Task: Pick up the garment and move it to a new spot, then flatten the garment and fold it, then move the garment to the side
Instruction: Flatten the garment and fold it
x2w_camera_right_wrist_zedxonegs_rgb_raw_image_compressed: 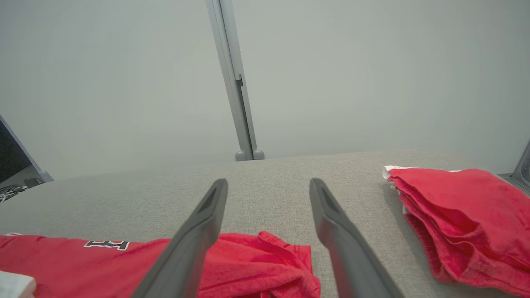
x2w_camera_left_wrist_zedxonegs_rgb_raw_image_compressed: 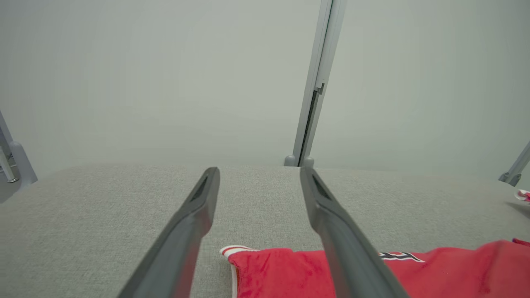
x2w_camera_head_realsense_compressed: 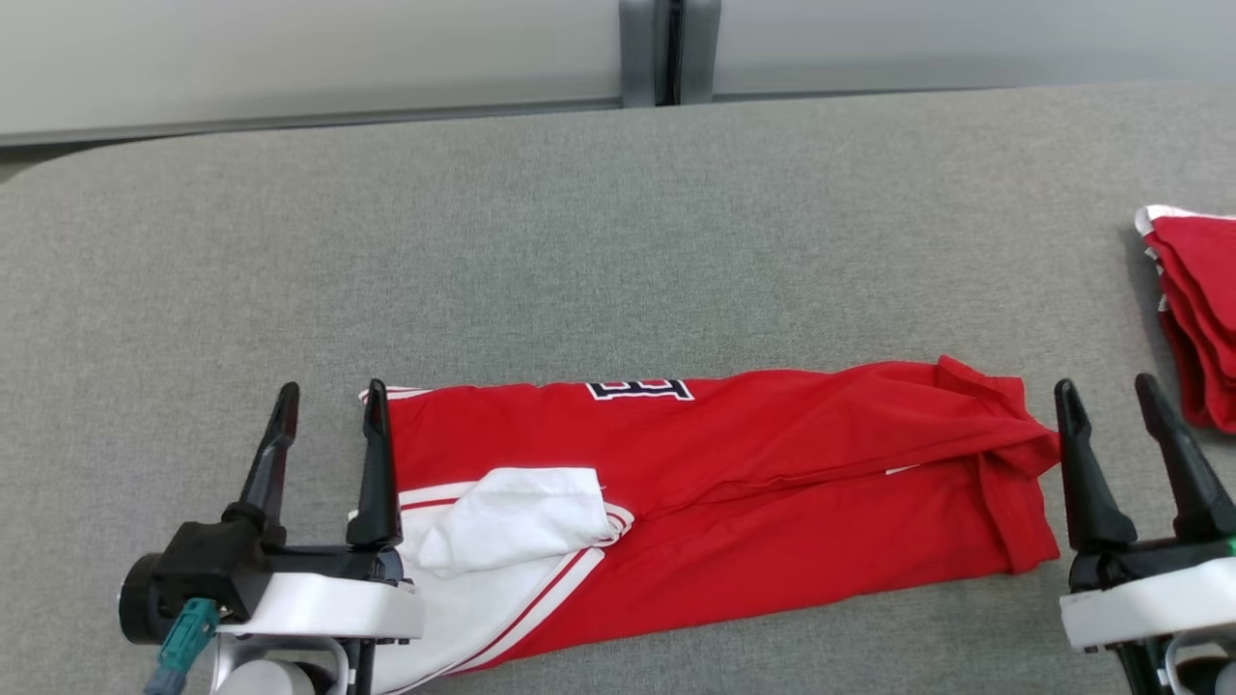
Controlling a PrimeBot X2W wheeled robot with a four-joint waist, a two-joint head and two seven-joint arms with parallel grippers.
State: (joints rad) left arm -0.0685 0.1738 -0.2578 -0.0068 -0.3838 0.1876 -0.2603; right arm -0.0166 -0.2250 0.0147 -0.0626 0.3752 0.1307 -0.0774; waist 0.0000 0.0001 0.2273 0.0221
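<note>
Mid-fold: both grippers spread, nothing in them.
The garment lies as a long red band across the near table, with the left gripper at its left end and the right gripper just off its right end. I judge the lengthwise fold done; next I'd pinch one end and carry it over the other. Count: one garment, two grippers, one red stack far right — perhaps several pieces in it.

The left claw sits at lower left, the right claw at lower right (head view); each has both fingers spread wide, pointing forward, with nothing gripped.
</note>
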